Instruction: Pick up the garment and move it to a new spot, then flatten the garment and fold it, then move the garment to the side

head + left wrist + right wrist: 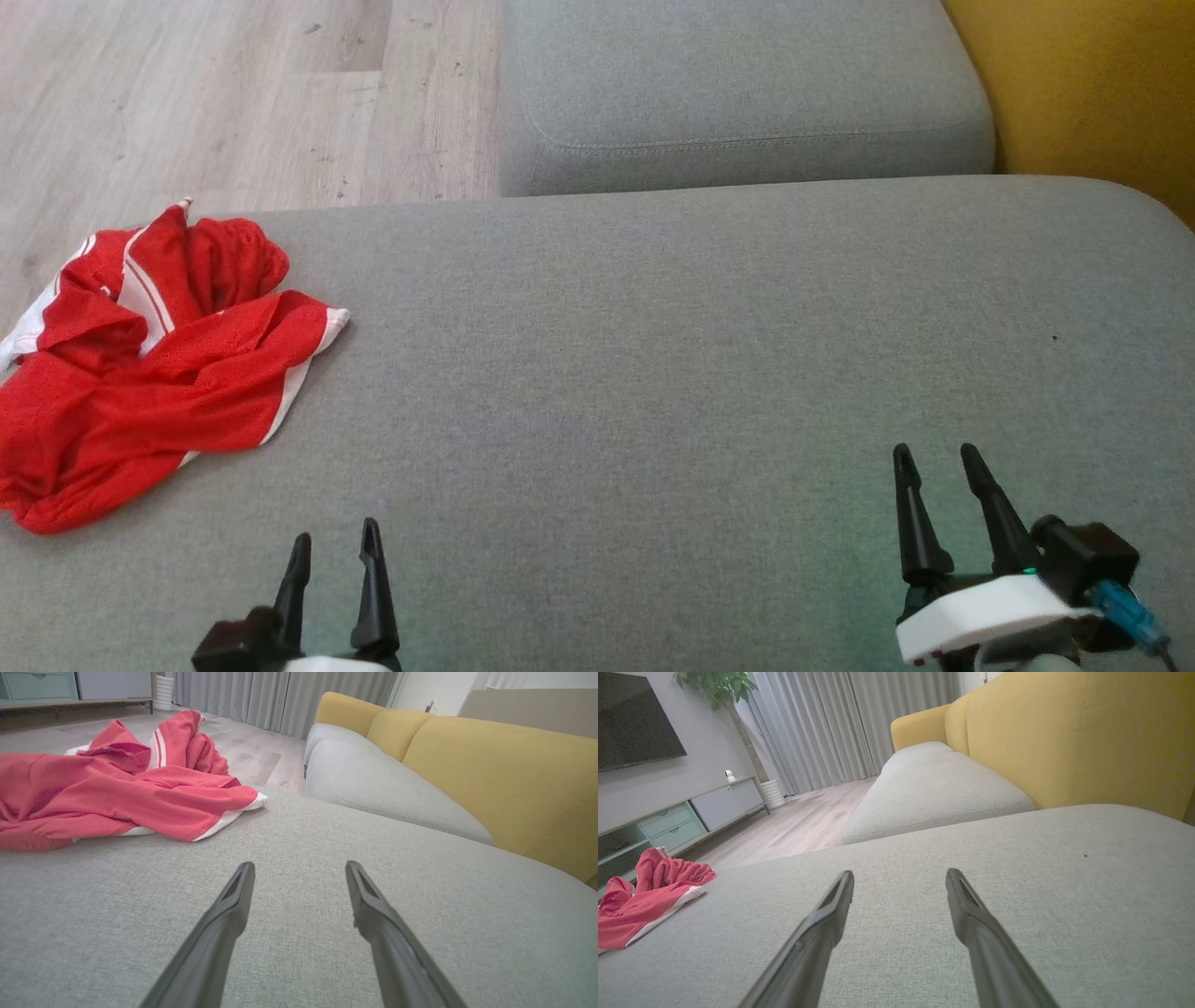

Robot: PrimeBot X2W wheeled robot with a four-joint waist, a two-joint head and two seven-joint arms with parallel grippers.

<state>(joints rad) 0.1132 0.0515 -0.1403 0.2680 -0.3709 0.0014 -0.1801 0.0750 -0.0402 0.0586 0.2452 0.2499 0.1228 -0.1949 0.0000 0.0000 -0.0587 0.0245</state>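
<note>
Left hand (336,530): released, fingers parted, nothing between them. It sits at the near side of the grey seat cushion (653,373), near the garment but not touching it.
Right hand (934,450): also released and empty, well apart from the garment.
Item: red jersey (140,392) with white stripes. It lies crumpled in a loose heap at the cushion's left end, close to the edge that borders the wooden floor (187,93).
Step in hand (judged): first pickup, not yet begun.
Handling notes (judged):
- The left hand is the nearer one and should lead.
- Pinch a raised fold or the white-trimmed hem rather than the flat middle.
- Close on one layer group, since thin mesh slips and bunches.
- Lift clear of the cushion before carrying toward its open centre, so no trailing part drags or slides off the edge.
</note>
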